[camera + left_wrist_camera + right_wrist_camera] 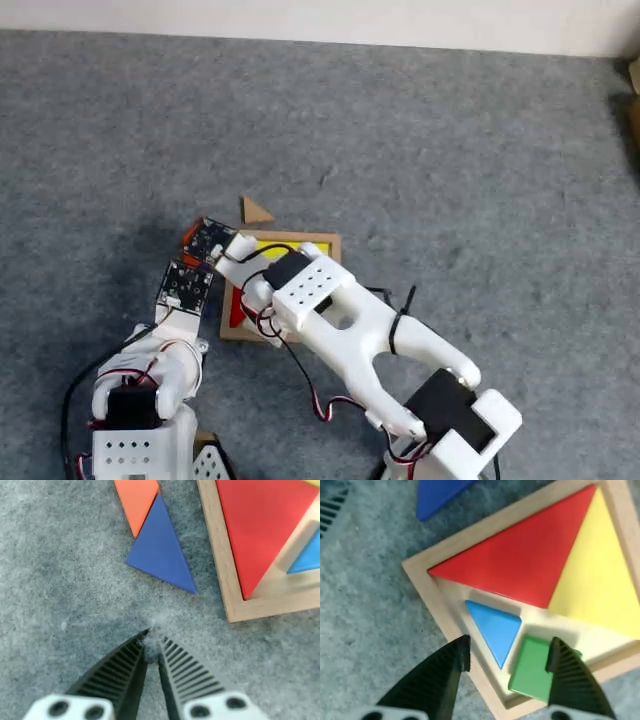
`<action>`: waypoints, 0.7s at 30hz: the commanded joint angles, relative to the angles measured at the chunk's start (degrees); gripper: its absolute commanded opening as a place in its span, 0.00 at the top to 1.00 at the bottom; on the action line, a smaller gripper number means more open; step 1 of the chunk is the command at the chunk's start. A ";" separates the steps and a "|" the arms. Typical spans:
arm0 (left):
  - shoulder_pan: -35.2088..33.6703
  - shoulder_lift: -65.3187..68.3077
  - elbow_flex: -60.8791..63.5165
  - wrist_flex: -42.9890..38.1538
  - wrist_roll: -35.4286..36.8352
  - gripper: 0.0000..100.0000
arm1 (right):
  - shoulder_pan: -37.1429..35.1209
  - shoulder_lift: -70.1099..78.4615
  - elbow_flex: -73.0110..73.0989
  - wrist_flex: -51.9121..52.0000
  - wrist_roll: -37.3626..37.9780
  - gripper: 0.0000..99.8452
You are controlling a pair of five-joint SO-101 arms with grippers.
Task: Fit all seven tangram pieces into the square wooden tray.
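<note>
red triangle (523, 555) and yellow triangle (600, 575) lie in the wooden tray (432, 605).

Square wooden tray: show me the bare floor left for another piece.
Bare floor: a strip between the large red triangle and the small light-blue triangle, and a wider patch bordered by the yellow triangle, the green square and the wooden tray wall. Crowded around the light-blue triangle and green square.
</note>
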 commanded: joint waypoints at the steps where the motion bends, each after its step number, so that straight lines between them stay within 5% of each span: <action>1: -0.57 -0.22 1.10 0.35 0.26 1.00 | -0.66 -1.98 -3.56 -0.31 -0.09 0.75; 4: -0.57 -0.22 1.10 0.35 0.26 1.00 | 0.84 -6.37 -3.12 1.01 2.46 0.77; 10: -0.57 -0.22 1.10 0.35 0.26 1.00 | 9.45 -13.05 -1.89 1.80 2.64 0.98; 21: -0.57 -0.22 1.10 0.35 0.26 1.00 | 13.49 -0.13 2.42 -4.00 2.64 0.98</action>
